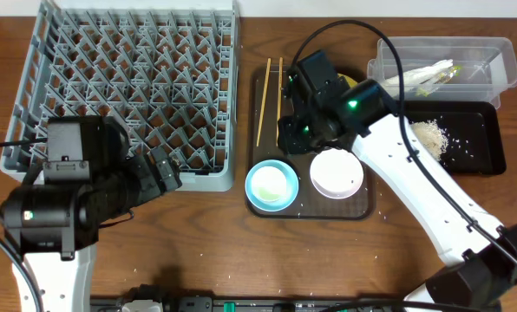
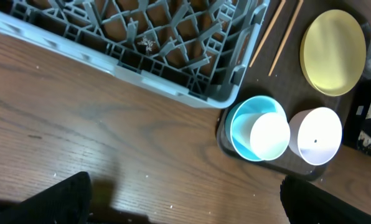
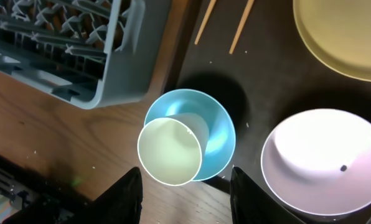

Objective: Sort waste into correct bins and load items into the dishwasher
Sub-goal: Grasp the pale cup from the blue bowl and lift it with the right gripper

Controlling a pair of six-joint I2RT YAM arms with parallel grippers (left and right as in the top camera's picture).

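The right claw (image 3: 185, 198) hangs over the brown tray (image 1: 363, 208) with its 2 fingers spread partway and nothing in them. Right under it, the cup (image 3: 170, 151) sits inside the blue bowl (image 3: 220, 134), at the near left end of the tray. The cup seems to lean on the bowl's side. If the claw goes down a bit off, 1 finger can hit the bowl's rim, and the bowl can slide or tip. If it pinches only the cup's thin edge, the cup can slip out and fall. The white bowl (image 3: 322, 162) is just to the right, so a finger may bump it too. The plate (image 3: 347, 31) and the 2 chopsticks (image 3: 241, 25) lie on the far part of the tray, and a push may make the sticks roll. The rack (image 1: 206, 180) is just to the left, and a carried cup may knock its low wall. The left claw (image 2: 185, 202) is spread and empty too, by the rack's near right corner, so the 2 arms may bump there. The napkin (image 1: 423, 76) is in the tub (image 1: 501, 61), and the crumbs (image 1: 432, 134) are in the black tray (image 1: 488, 152), far right.
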